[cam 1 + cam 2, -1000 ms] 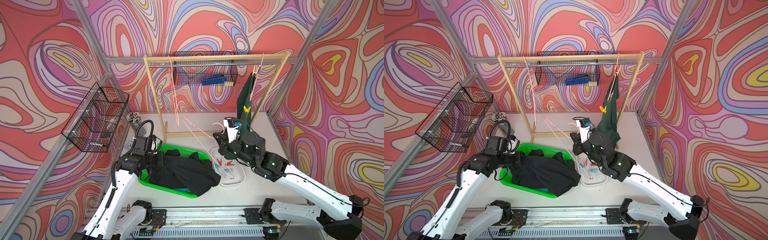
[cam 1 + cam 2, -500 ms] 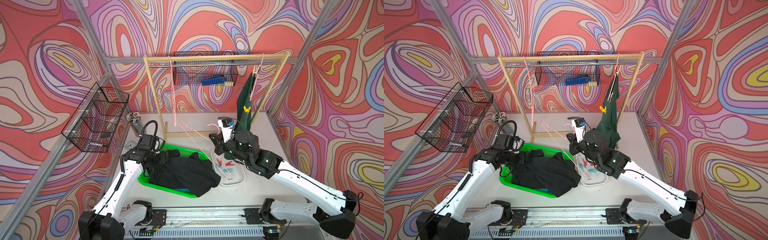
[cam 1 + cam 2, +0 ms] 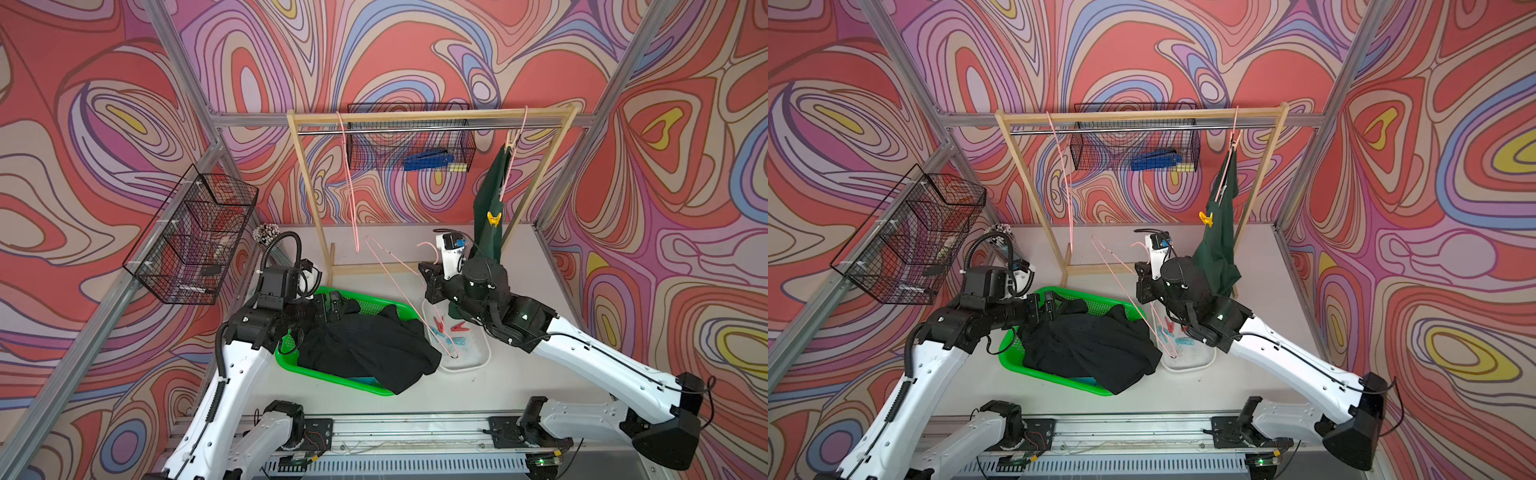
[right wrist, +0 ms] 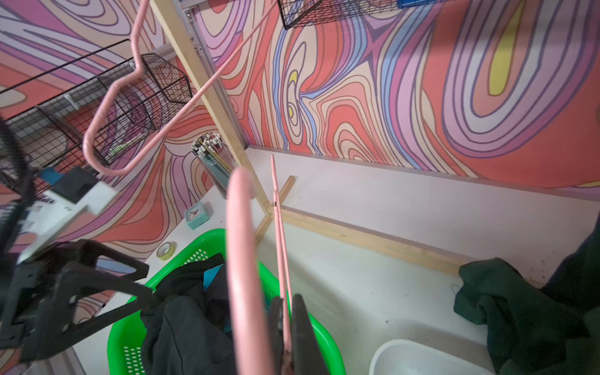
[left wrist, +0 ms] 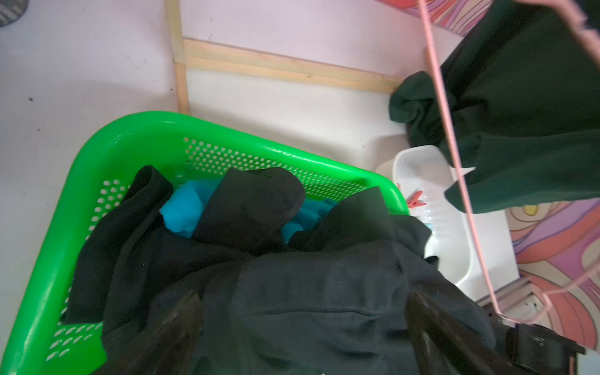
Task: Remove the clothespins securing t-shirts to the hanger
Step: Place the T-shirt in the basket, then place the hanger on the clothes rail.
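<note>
The black t-shirt [image 3: 365,345] lies heaped in the green basket [image 3: 291,361], over a turquoise t-shirt [image 5: 181,207]. My left gripper [image 3: 332,305] [image 5: 303,308] is open just over the black cloth, its fingers [image 5: 185,315] wide apart. My right gripper [image 3: 428,282] [image 4: 285,311] is shut on a bare pink hanger [image 3: 395,278] [image 4: 279,243]. The dark green t-shirt [image 3: 490,195] [image 3: 1219,249] hangs from the rack with a yellow clothespin [image 3: 493,218] [image 3: 1205,218] on it. Red and blue clothespins [image 3: 449,328] lie in the white tray [image 3: 478,361].
A wooden rack [image 3: 415,116] stands at the back, with another bare pink hanger [image 3: 351,187] on its left. Wire baskets [image 3: 195,237] hang on the left wall and behind the rack. A cup of pencils [image 3: 266,232] stands at the back left.
My left gripper has opened and let go of the black t-shirt, which now rests in the basket. My right arm has shifted slightly with the pink hanger.
</note>
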Controlling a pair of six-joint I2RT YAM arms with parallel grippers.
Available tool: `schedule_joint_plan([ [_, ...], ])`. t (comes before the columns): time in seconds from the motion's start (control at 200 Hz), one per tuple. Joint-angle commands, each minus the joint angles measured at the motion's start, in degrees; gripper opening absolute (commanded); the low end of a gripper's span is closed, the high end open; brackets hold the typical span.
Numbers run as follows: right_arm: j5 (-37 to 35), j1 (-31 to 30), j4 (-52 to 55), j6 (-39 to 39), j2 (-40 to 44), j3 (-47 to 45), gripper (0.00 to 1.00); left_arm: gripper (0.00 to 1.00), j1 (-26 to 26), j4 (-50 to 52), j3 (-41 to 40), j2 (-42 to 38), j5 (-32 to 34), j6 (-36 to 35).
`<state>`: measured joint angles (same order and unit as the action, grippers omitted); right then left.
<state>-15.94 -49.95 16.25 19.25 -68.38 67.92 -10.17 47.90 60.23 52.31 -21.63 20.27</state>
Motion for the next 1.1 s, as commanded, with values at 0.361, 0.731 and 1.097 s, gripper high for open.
schedule_joint_plan([
  [0.361,-13.2,0.0,-1.1,6.4,-3.1,6.2,0.0,1.0,-10.7,-12.6,-1.5,-3.5,-17.1,12.4],
  [0.731,-14.4,0.0,-3.7,6.0,-4.6,9.3,0.0,1.0,-27.4,-23.0,-0.1,3.1,-13.0,16.2],
  [1.097,-16.0,0.0,-4.6,6.5,-5.4,10.0,0.0,1.0,-38.7,-28.5,0.5,9.9,-5.0,19.3],
])
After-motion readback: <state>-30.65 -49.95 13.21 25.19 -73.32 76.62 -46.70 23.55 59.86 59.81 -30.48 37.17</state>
